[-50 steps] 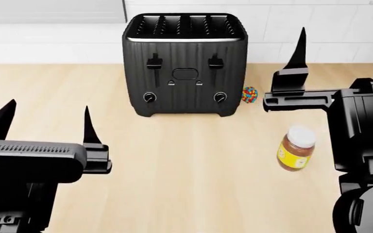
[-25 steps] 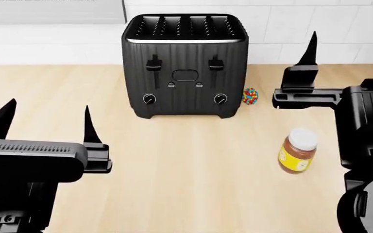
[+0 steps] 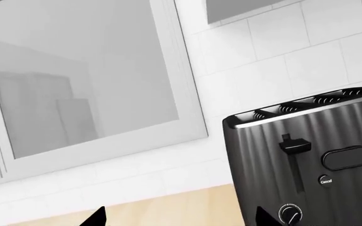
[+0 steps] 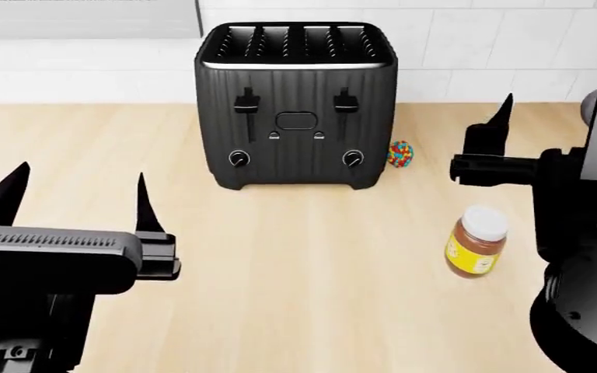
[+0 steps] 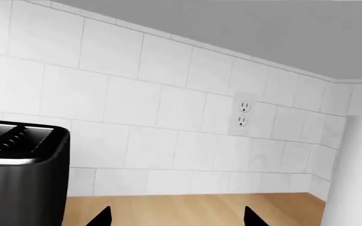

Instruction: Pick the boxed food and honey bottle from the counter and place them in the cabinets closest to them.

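The honey bottle (image 4: 475,241), amber with a white cap, stands upright on the beige counter (image 4: 309,264), right of the toaster. My right gripper (image 5: 177,217) is open and empty. One of its fingers (image 4: 497,124) shows in the head view above and behind the bottle, apart from it; the other is out of frame. At the front left, my left gripper (image 4: 78,194) hangs open over bare counter, its fingertips (image 3: 96,217) framing only wood and the toaster's corner. The boxed food is out of view.
A black four-slot toaster (image 4: 296,101) stands at the back centre against the white tiled wall (image 4: 506,31). A tiny multicoloured ball (image 4: 399,153) lies by its right foot. A white-framed glass panel (image 3: 80,80) hangs above the counter, left of the toaster. A wall socket (image 5: 242,114) is in the tiles.
My right arm has shifted right and lower in the head view, its visible finger now closer above the honey bottle. The bottle and the left arm have not moved.
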Tool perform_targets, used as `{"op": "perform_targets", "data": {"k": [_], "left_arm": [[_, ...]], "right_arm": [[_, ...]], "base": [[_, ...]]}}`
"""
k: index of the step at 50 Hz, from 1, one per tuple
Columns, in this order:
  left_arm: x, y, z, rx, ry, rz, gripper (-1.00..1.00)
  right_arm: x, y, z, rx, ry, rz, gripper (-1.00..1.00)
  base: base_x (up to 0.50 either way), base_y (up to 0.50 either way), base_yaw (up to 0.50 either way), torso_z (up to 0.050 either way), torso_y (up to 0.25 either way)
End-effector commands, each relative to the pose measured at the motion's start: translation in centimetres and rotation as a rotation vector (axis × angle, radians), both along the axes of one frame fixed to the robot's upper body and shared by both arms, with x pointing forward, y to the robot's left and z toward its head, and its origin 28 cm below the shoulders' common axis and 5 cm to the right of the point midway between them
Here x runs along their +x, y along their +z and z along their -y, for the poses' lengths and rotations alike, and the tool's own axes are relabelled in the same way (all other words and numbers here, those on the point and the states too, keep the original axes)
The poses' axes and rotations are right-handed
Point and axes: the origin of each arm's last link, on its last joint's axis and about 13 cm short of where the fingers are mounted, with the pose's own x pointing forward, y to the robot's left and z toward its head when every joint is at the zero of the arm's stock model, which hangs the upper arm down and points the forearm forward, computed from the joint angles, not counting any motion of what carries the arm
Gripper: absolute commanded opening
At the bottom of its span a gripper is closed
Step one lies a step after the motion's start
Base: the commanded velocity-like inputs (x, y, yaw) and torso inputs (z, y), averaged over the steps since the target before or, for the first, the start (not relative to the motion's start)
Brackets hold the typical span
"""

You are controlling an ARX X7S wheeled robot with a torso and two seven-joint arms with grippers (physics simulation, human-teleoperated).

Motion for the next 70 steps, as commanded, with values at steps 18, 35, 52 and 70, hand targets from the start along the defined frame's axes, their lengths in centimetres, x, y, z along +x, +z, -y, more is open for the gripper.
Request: {"op": "perform_targets", "data": {"k": [18,35,52,70], "left_arm": [[0.2,-0.1,0.0,-0.003,-0.003,-0.004,1.0],[0.3,-0.2,0.0,-0.001,0.0,-0.007,1.0],[0.2,-0.3,0.0,0.001,0.001,-0.009,1.0],[0.2,-0.2,0.0,0.004,0.002,-0.008,1.0]], "right_arm": [[1.2,-1.8,-0.4,0.119,0.123,-0.172,1.0],[0.4,-3.3,-0.4,0.168,0.095,-0.234,1.0],[0.1,-5.8,-0.7,0.165,0.08,-0.252,1.0],[-0.3,-6.6,-0.4,0.177,0.05,-0.252,1.0]], "base": [[0.0,0.0,0.0,0.0,0.0],[0.0,0.0,0.0,0.0,0.0],[0.0,0.0,0.0,0.0,0.0],[0.0,0.0,0.0,0.0,0.0]]}}
